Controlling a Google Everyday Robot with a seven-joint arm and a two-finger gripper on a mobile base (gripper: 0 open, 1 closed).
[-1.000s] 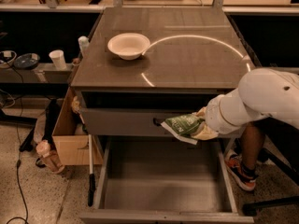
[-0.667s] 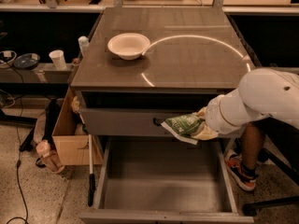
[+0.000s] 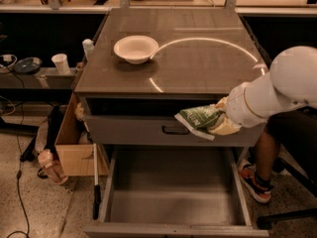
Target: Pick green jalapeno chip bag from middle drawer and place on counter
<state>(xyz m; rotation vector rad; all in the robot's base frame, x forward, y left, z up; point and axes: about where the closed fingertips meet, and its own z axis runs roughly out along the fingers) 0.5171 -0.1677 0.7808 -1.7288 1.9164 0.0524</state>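
The crinkly green jalapeno chip bag (image 3: pixel 200 119) sticks out toward the frame's left from the gripper (image 3: pixel 221 124) clamping it, above the flat grey middle drawer (image 3: pixel 171 192).

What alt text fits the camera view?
The robot's pincer holds a crinkly green chip bag in front of the grey drawer front, above the open grey metal drawer. A white bowl sits on the glossy grey-brown counter.

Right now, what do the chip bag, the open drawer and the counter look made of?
The green jalapeno chip bag, held by the gripper before the drawer front: thin crinkly plastic film, creased. The middle drawer: seemingly grey sheet metal, matte, flat. The counter: glossy, perhaps laminate; it mirrors a bright ring of light.
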